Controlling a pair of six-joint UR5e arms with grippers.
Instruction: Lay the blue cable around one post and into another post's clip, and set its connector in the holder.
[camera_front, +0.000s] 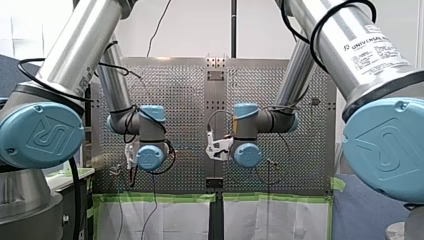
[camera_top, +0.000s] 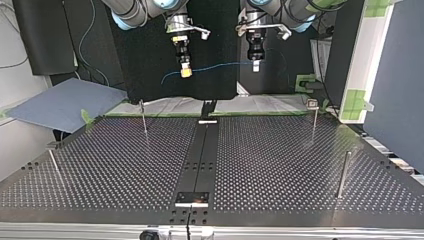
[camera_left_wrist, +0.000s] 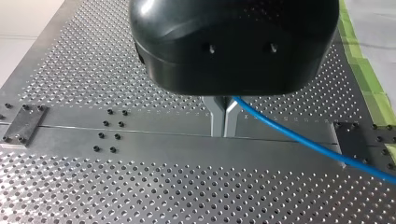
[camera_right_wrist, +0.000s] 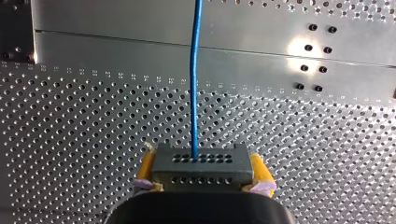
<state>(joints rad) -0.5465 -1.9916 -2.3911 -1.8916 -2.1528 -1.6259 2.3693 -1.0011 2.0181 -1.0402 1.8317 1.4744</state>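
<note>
A: Where's the cable (camera_top: 220, 65)?

B: In the air. It hangs between the two grippers, well above the table (camera_top: 280, 165), and touches no post.

A: Who holds what?

B: The right gripper (camera_top: 186, 71) has its yellow pads clamped on the connector (camera_right_wrist: 201, 163), and the cable runs straight out ahead of it. The left gripper (camera_left_wrist: 223, 130) has its metal fingers pressed together on the cable itself, which trails off to one side over the holes.

A: So what's done?

B: Only the pick-up, I'd say. Both ends of the span are in hand.

A: And what's left?

B: All the routing. In the top view the posts (camera_top: 143, 116) stand bare, so nothing is looped and nothing is clipped. The connector has yet to go in its holder, and I can't tell from here which fitting that is.

A: Next?

B: Probably bring the span down to a post and wrap it while the right side keeps the connector steady.
</note>
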